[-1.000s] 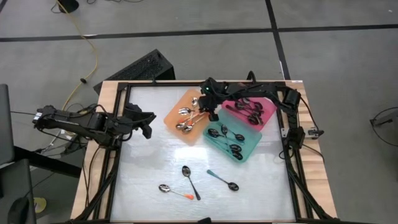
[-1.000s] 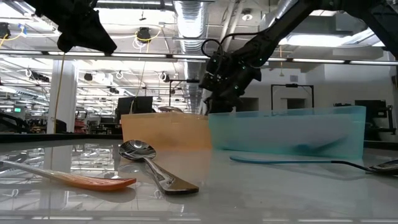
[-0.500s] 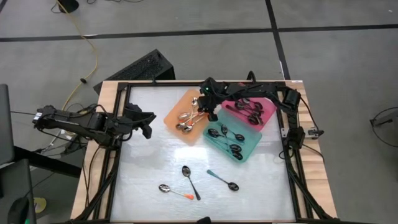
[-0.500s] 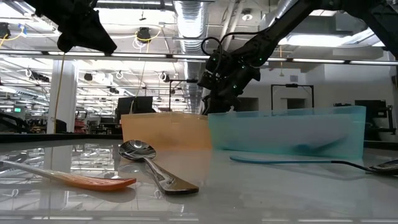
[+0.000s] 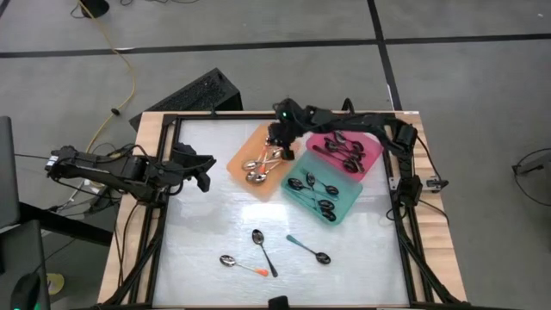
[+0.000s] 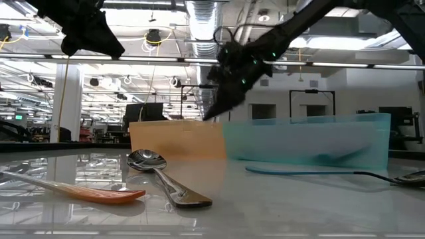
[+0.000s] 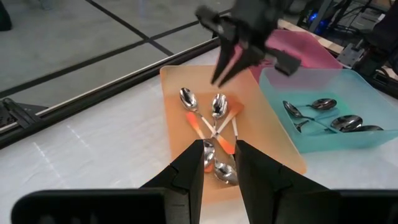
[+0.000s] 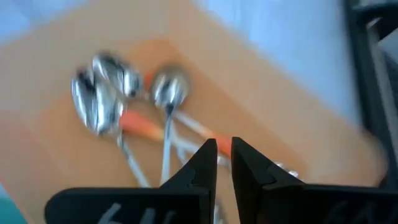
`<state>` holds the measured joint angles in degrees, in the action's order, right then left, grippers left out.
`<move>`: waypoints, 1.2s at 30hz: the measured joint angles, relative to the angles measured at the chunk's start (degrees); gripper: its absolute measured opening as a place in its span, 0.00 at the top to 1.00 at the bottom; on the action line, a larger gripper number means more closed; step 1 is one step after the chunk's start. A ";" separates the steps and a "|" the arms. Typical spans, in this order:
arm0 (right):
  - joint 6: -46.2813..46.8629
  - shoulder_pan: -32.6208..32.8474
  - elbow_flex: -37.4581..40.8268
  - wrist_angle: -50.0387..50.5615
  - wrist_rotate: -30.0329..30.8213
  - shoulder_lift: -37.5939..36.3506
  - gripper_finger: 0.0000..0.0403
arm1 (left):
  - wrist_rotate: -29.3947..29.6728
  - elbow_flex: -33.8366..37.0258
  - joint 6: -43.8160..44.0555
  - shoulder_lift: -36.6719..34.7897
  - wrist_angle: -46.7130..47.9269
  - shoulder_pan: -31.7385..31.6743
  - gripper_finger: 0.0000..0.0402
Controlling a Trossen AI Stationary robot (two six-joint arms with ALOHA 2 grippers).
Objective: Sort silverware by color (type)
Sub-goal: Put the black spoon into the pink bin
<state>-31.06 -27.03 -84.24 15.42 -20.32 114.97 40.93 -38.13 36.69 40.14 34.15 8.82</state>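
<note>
Teal tray (image 5: 323, 194) holds dark spoons, orange tray (image 5: 245, 165) shiny orange-handled ones (image 5: 263, 164), pink tray (image 5: 366, 159) black ones. Three spoons (image 5: 274, 250) lie loose on the table (image 5: 207, 224). Right gripper (image 5: 277, 140) hovers over orange, fingers slightly parted, empty. Left gripper (image 5: 205, 169) waits at the table's left, narrowly parted. Low view shows ceiling ducts.

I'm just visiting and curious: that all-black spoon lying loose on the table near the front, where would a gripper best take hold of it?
Probably the black spoon by its straight handle, around the middle, coming straight down from above. It lies flat and apart from the orange-handled spoon and the teal-handled spoon, so the fingers could straddle the slim handle across its width; the rounded bowl offers less to pinch.
</note>
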 joint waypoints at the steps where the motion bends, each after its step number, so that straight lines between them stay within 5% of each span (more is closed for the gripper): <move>1: 0.95 0.00 -2.01 1.52 -0.02 -0.02 0.86 | -0.03 0.00 0.00 0.00 -0.04 0.00 0.81; 22: 9.88 7.59 -50.96 50.89 -0.85 -0.13 0.86 | -9.55 0.00 -6.61 0.00 -0.20 -0.01 0.81; 36: 31.23 32.70 -48.33 68.48 0.21 -5.61 0.86 | -13.79 0.00 -12.66 0.00 -0.72 -0.02 0.81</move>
<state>0.17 5.68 -132.57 83.91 -20.11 109.36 27.14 -38.13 24.02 40.14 33.43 8.80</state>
